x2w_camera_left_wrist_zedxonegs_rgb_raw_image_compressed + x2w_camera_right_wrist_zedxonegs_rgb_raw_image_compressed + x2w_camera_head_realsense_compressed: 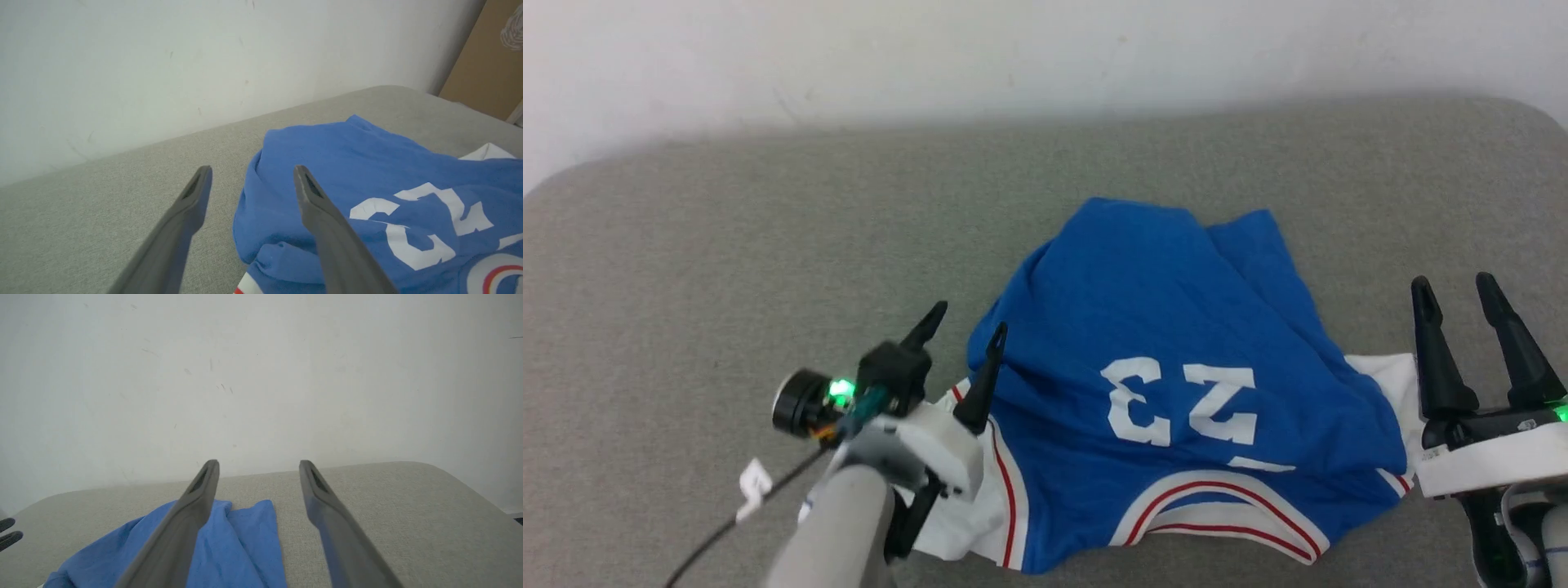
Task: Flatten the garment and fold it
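Observation:
The garment (1160, 359), a royal-blue jersey with a white "23" and red-striped white trim, lies rumpled on the grey padded surface (727, 269), collar toward me. Its far hem is bunched and folded over. My left gripper (964, 318) hovers open at the garment's left edge, over a white sleeve, with nothing between its fingers. In the left wrist view the left gripper (251, 173) straddles the blue cloth's edge (327, 163). My right gripper (1454, 290) stands open just right of the garment, near its other white sleeve. The right gripper (257, 465) holds nothing, blue cloth (237, 547) below its left finger.
A pale wall (1013, 49) runs along the back of the grey surface. A brown board (486, 61) leans at the far right in the left wrist view. Bare grey padding spreads left and behind the garment. The surface's rounded right corner (470, 490) is near my right gripper.

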Motion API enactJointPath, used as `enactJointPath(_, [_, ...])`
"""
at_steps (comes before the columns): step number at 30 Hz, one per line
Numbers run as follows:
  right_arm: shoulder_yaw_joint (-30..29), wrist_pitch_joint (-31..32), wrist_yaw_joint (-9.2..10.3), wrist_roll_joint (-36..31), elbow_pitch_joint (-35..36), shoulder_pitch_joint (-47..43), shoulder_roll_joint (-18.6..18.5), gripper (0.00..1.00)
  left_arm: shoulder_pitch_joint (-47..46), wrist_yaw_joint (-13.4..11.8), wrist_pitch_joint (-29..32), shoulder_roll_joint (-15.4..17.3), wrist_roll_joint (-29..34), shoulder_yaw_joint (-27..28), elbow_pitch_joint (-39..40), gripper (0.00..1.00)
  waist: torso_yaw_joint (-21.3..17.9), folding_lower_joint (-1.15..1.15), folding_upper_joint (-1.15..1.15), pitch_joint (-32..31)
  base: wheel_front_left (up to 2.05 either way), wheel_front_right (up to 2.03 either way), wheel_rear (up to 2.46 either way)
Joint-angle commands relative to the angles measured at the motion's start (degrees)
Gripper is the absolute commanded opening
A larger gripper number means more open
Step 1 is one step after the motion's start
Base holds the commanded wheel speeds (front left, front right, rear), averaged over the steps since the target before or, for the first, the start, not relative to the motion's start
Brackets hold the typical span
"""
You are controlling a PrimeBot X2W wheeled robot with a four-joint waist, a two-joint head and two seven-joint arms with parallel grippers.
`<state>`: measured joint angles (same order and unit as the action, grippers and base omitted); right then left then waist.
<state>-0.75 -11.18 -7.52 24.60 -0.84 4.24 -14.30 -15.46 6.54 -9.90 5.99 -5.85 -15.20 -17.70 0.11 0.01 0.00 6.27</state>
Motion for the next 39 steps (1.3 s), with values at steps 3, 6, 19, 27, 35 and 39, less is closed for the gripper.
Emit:
enactJointPath(3, [-1.23, -1.06, 0.03, -1.80, 0.58, -0.63, 2.54, 1.00, -6.58, 0.73, 7.56, 2.66, -0.52, -2.89, -3.90, 1.00, -3.72, -0.01, 0.00, 4.12, 0.00, 0.00, 0.00])
enactJointPath(6, [-1.27, -1.48, 0.03, -3.10, 1.17, -0.45, 3.80, 1.00, -13.33, 0.90, 15.78, 5.13, -5.53, -7.39, -6.39, 1.00, -5.31, -0.01, 0.00, 5.91, 0.00, 0.00, 0.00])
enactJointPath(19, [1.51, -2.81, 0.03, -4.17, 1.11, 2.48, 6.30, 1.00, -35.29, 0.94, 57.71, 18.26, -34.52, -25.95, -11.35, 1.00, -10.49, -0.01, 0.00, 11.13, 0.00, 0.00, 0.00])
enactJointPath(27, [2.18, -3.47, 0.03, -4.44, -0.17, 3.12, 7.05, 1.00, -36.61, 0.94, 59.94, 19.69, -39.92, -28.08, -14.21, 0.00, -11.32, -0.01, 0.00, 12.48, 0.00, 0.00, 0.00])
enactJointPath(35, [2.19, -3.65, 0.03, -4.98, -1.15, 2.92, 7.08, 1.00, -40.12, -0.68, 43.39, 20.17, -37.24, -23.75, -18.60, 0.00, -10.48, -0.01, 0.00, 10.98, 0.00, 0.00, 0.00])
enactJointPath(39, [2.50, -3.49, 0.03, -4.93, -1.42, 2.88, 6.84, 1.00, -42.34, -3.52, 34.84, 20.65, -35.05, -21.56, -21.51, 0.00, -9.89, -0.01, 0.00, 10.64, 0.00, 0.00, 0.00])
